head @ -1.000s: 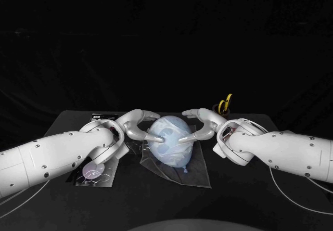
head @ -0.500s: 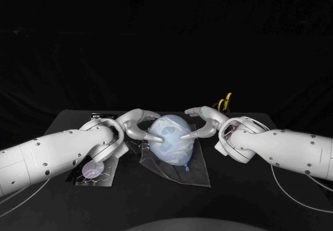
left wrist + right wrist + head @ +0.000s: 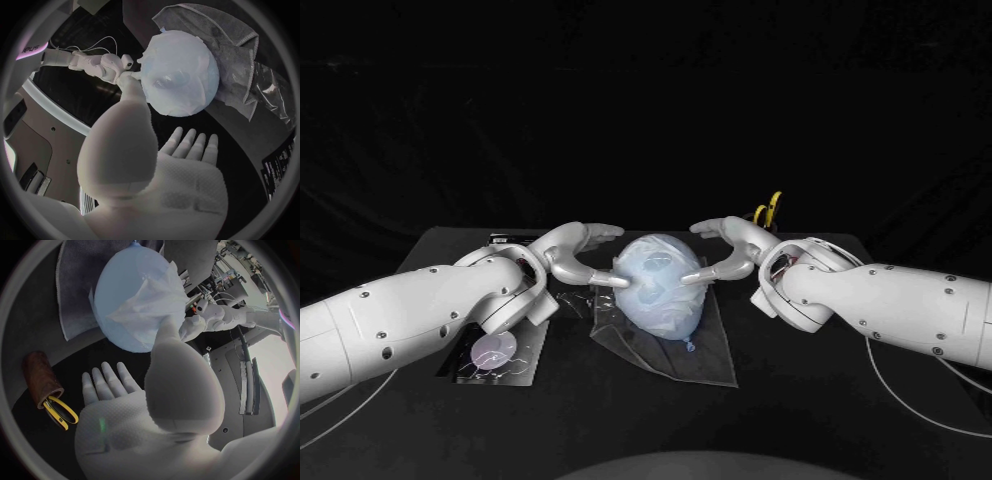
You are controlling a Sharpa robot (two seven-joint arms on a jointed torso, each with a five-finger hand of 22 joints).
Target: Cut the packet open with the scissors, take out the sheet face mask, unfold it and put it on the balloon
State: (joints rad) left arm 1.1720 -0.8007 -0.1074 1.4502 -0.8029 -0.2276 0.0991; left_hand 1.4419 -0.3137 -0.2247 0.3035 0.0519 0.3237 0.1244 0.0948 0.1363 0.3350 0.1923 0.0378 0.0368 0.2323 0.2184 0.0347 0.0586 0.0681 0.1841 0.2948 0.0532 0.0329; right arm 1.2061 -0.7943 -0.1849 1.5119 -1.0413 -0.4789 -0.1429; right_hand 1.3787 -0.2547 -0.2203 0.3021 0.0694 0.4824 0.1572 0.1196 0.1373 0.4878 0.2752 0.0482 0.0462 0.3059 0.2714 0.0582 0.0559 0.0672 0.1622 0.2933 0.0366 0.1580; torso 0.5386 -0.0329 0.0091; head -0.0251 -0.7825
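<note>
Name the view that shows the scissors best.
The right wrist view: the scissors show close and plain, yellow handles sticking out of a brown holder. The head view has them small, at the table's far edge past the right hand.

The head camera looks down from above and behind the left hand (image 3: 574, 262) and right hand (image 3: 728, 255) onto the table (image 3: 762, 400), at middling range; each wrist camera sits close behind its own hand, facing out over the palm; all three share the balloon (image 3: 661, 285) between the hands.
</note>
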